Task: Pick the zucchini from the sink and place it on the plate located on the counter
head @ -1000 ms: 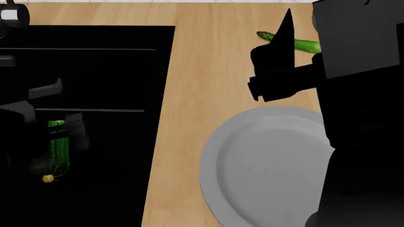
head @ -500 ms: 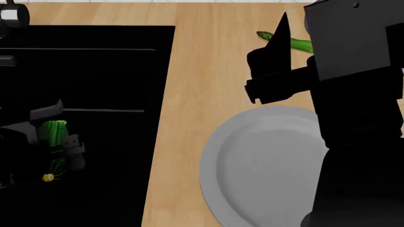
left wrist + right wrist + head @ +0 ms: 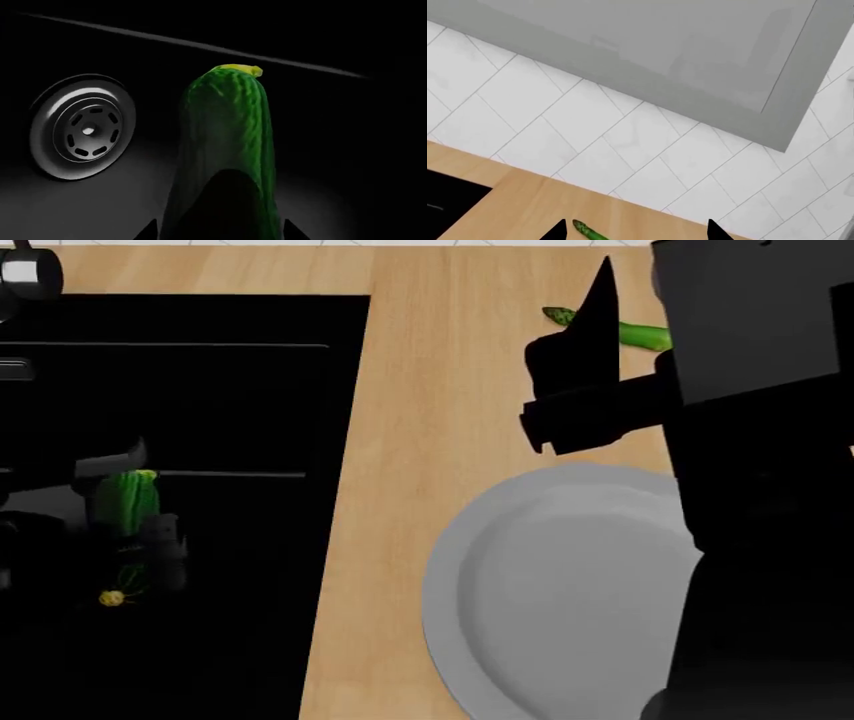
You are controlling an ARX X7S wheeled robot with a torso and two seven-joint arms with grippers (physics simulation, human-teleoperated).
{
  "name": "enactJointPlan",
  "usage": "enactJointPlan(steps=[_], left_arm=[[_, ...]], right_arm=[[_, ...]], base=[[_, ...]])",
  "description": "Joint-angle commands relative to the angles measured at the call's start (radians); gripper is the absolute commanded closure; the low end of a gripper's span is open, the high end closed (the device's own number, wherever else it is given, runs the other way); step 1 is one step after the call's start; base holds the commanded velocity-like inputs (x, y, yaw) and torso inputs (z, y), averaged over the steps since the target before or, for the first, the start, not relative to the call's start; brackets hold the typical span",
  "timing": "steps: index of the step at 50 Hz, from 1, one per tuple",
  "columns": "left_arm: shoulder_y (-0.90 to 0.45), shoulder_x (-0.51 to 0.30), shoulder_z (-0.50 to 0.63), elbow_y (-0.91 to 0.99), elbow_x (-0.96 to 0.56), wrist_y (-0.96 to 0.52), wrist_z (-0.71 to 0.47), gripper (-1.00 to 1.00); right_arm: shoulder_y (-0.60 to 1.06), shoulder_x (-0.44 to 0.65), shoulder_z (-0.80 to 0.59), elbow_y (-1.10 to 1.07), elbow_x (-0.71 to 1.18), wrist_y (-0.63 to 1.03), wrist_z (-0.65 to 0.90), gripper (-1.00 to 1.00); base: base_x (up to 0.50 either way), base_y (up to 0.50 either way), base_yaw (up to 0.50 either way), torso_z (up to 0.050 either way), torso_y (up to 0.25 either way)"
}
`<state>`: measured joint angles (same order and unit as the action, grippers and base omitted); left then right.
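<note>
Zucchini (image 3: pixel 128 502) clamped in left pincer (image 3: pixel 120 515) over black sink (image 3: pixel 240 390), right pincer (image 3: pixel 587 350) spread apart above table (image 3: pixel 414 440), grey plate (image 3: pixel 561 590) near.

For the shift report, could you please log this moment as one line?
phase: lifting | left gripper: shut on zucchini, over sink | right gripper: idle, open | plate: bare

Thin green asparagus (image 3: pixel 647 336) lying flat at the far right, its tip (image 3: pixel 582 227) near the wall. White diagonal tiles (image 3: pixel 647 150) behind; grey cabinet (image 3: pixel 694 55) above them. Chrome tap piece (image 3: pixel 27 270) at far left.
</note>
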<state>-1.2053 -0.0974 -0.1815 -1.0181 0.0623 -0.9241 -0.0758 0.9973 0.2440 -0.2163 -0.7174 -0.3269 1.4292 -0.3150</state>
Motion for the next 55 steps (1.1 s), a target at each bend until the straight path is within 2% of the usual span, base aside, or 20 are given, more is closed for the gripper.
enactJointPlan(steps=[1, 5, 14, 15, 17, 21, 22, 25, 27, 29, 30, 32, 35, 43, 47, 55], left_arm=[[0.224, 0.031, 0.047, 0.669, -0.052, -0.297, 0.059, 1.0], [0.285, 0.035, 0.078, 0.949, -0.057, -0.456, 0.068, 1.0], [0.387, 0.042, 0.128, 1.319, -0.098, -0.646, 0.078, 1.0], [0.388, 0.024, 0.127, 1.334, -0.194, -0.647, 0.009, 1.0], [0.38, -0.109, 0.092, 1.353, -0.494, -0.646, -0.291, 1.0], [0.365, -0.181, 0.087, 1.404, -1.094, -0.643, -0.891, 1.0], [0.363, -0.186, 0.085, 1.406, -1.244, -0.639, -0.995, 1.0], [0.353, -0.206, 0.095, 1.431, -1.661, -0.625, -1.139, 1.0], [0.347, -0.219, 0.104, 1.453, -1.757, -0.602, -1.208, 1.0], [0.346, -0.232, 0.119, 1.477, -1.838, -0.576, -1.261, 1.0], [0.366, -0.227, 0.108, 1.501, -1.82, -0.575, -1.237, 1.0], [0.367, -0.238, 0.12, 1.525, -1.889, -0.549, -1.271, 1.0], [0.351, -0.265, 0.158, 1.564, -2.0, -0.49, -1.354, 1.0], [0.243, -0.311, 0.248, 1.634, -2.183, -0.358, -1.462, 1.0], [0.184, -0.325, 0.309, 1.652, -2.228, -0.299, -1.475, 1.0], [0.097, -0.342, 0.376, 1.635, -2.221, -0.255, -1.449, 1.0]], right_arm=[[0.003, 0.002, -0.002, 0.004, -0.005, -0.002, -0.005, -1.0], [0.005, 0.0, 0.0, 0.001, -0.004, 0.001, -0.006, -1.0], [0.02, 0.007, 0.001, -0.013, -0.006, 0.021, -0.014, -1.0], [0.021, 0.008, 0.001, -0.014, -0.006, 0.022, -0.015, -1.0], [0.021, 0.007, 0.003, -0.011, -0.006, 0.019, -0.015, -1.0], [0.027, 0.005, 0.002, -0.009, -0.006, 0.021, -0.014, -1.0], [0.028, 0.005, 0.003, -0.008, -0.006, 0.021, -0.015, -1.0], [0.03, 0.006, 0.004, -0.006, -0.007, 0.021, -0.014, -1.0], [0.032, 0.005, 0.004, -0.007, -0.008, 0.023, -0.013, -1.0], [0.033, 0.006, 0.003, -0.006, -0.008, 0.023, -0.014, -1.0], [0.034, 0.006, 0.002, -0.007, -0.009, 0.025, -0.014, -1.0], [0.038, 0.007, 0.002, -0.012, -0.01, 0.031, -0.015, -1.0], [0.041, 0.007, 0.0, -0.018, -0.012, 0.038, -0.016, -1.0], [0.049, 0.013, 0.005, -0.02, -0.015, 0.047, -0.019, -1.0], [0.061, 0.02, 0.007, -0.028, -0.018, 0.062, -0.025, -1.0], [0.093, 0.047, 0.016, -0.032, -0.026, 0.09, -0.037, -1.0]], base=[[0.0, 0.0, 0.0, 0.0, 0.0], [0.0, 0.0, 0.0, 0.0, 0.0], [0.0, 0.0, 0.0, 0.0, 0.0], [0.0, 0.0, 0.0, 0.0, 0.0], [0.0, 0.0, 0.0, 0.0, 0.0], [0.0, 0.0, 0.0, 0.0, 0.0], [0.0, 0.0, 0.0, 0.0, 0.0], [0.0, 0.0, 0.0, 0.0, 0.005], [0.0, 0.0, 0.0, 0.0, 0.0], [0.0, 0.0, 0.0, 0.0, 0.0], [0.0, 0.0, 0.0, 0.0, 0.0], [0.0, 0.0, 0.0, 0.0, 0.005], [0.0, 0.0, 0.0, 0.0, 0.0], [0.0, 0.0, 0.0, 0.0, 0.001], [0.0, 0.0, 0.0, 0.0, 0.002], [0.0, 0.0, 0.0, 0.0, 0.001]])
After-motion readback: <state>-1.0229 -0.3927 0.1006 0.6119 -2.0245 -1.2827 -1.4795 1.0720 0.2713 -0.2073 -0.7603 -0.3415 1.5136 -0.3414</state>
